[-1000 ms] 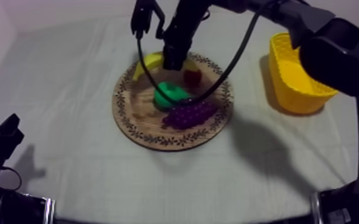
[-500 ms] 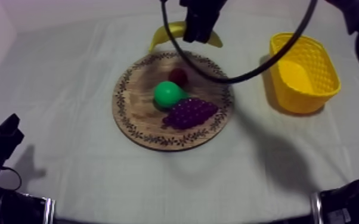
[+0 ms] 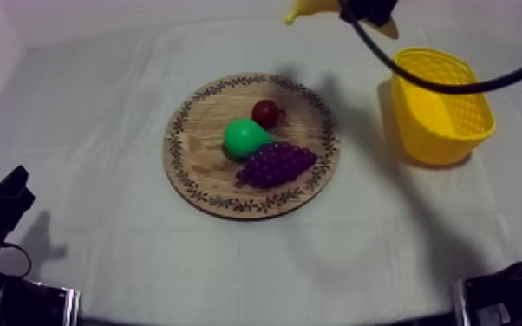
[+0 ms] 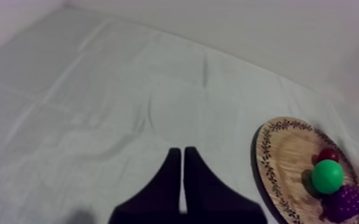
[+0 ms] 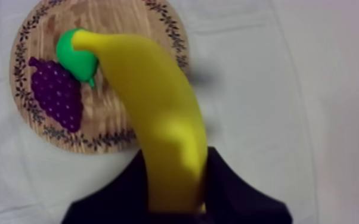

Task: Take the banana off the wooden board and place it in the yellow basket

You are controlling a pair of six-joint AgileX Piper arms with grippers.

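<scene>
1. The right gripper (image 5: 173,182) is clamped on the banana (image 5: 158,113). One black finger presses each side of the fruit near one end, and the rest of the banana juts out past the fingertips.
2. In the top view the banana (image 3: 315,9) hangs in the air at the far side of the table. It is beyond the round wooden board (image 3: 186,173), close to the yellow basket (image 3: 442,130), and not yet in the basket.
3. From the right wrist camera, the free end of the banana lies over the board (image 5: 107,18), in front of the green pear (image 5: 74,59) and next to the purple grapes (image 5: 56,92).
4. On the board sit the pear (image 3: 245,136), the bunch of grapes (image 3: 277,163) touching it, and a small red fruit (image 3: 265,112) just behind the pear.
5. The basket stands on the grey-white cloth (image 3: 100,104) to the right of the board, apart from it.
6. The left gripper (image 4: 183,173) rests low at its own side of the table, well away from the board (image 4: 277,155). Its two fingers lie together as a narrow wedge and hold nothing.
</scene>
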